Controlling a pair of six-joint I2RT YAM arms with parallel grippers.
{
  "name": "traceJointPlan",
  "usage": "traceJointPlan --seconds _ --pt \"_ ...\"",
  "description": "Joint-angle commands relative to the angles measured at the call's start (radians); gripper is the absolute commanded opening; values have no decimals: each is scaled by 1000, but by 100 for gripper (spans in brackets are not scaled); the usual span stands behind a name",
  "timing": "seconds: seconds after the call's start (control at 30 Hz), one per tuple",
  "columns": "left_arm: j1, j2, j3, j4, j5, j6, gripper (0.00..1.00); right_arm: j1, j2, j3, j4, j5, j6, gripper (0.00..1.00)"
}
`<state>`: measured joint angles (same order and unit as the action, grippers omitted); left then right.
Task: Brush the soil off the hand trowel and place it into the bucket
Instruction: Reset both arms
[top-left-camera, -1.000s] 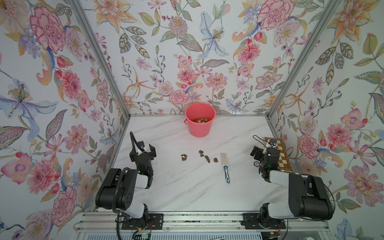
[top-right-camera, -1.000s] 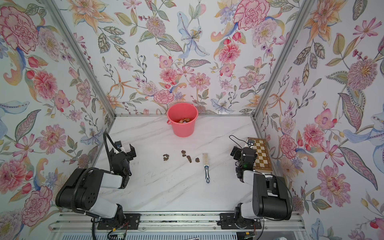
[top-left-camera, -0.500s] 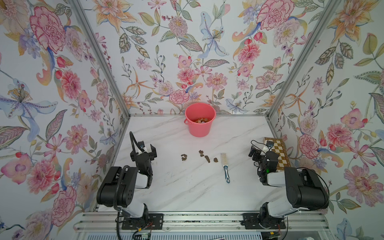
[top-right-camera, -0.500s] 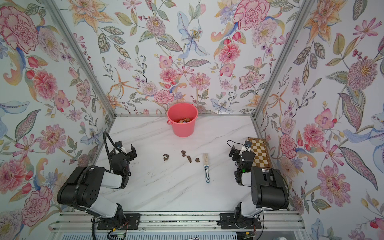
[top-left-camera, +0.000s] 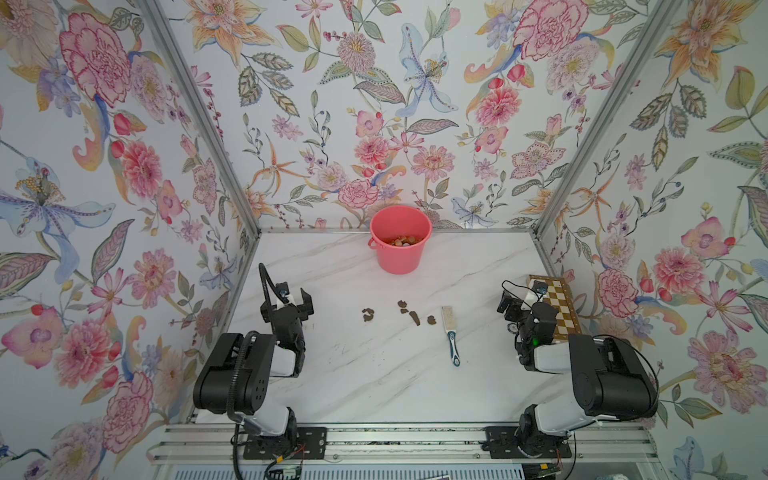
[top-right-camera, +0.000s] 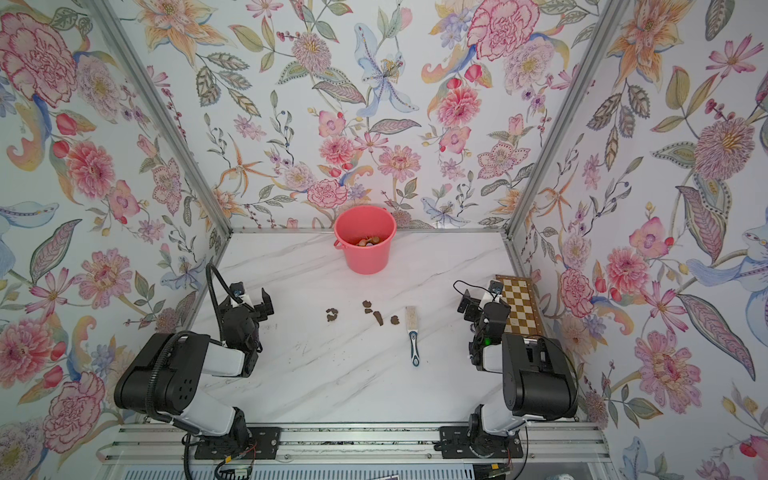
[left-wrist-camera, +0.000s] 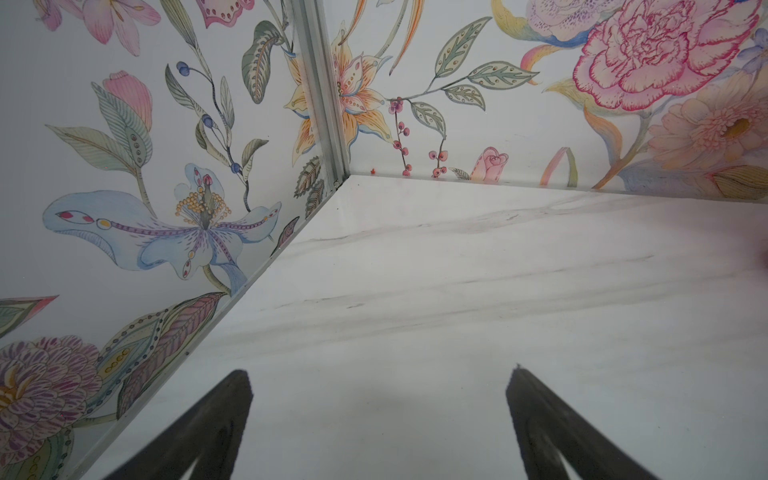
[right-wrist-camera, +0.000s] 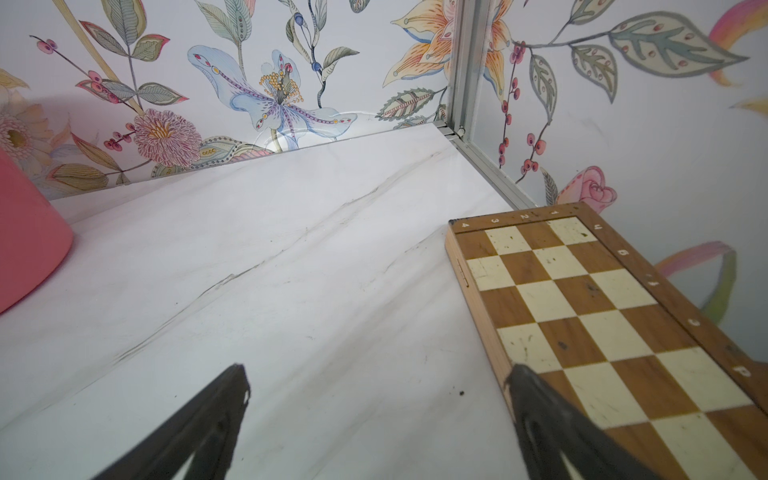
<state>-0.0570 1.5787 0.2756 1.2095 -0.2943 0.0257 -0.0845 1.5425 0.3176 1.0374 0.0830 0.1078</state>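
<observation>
Soil lies in small dark lumps at the middle of the worktop, in two loose clusters well apart from the bucket, which stands upright at the middle of the back edge. We see no hand trowel anywhere on the worktop. Some tan and brown shapes show inside the bucket, but they are too small for us to tell whether they are the trowel.

We judge the task to be at or near its start. The soil is down on the worktop, the brush lies flat just right of the lumps with its handle toward the front edge, and nothing is in hand.

The left arm sits folded near the front left corner and the right arm near the front right. On both, the jaws stand wide apart and hold nothing, as the wrist views also show.

A wooden chessboard lies along the right edge, just beside the right arm's jaws. Only the soil and the brush, both low on the worktop, lie between either arm and the bucket.
</observation>
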Motion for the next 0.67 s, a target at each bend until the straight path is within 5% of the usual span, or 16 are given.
traceJointPlan --seconds 0.0,0.63 --pt "0 7 -4 31 2 -1 99 8 4 -3 26 5 -14 99" --pt "13 3 -7 28 36 -7 99 3 5 -3 23 -2 -12 99"
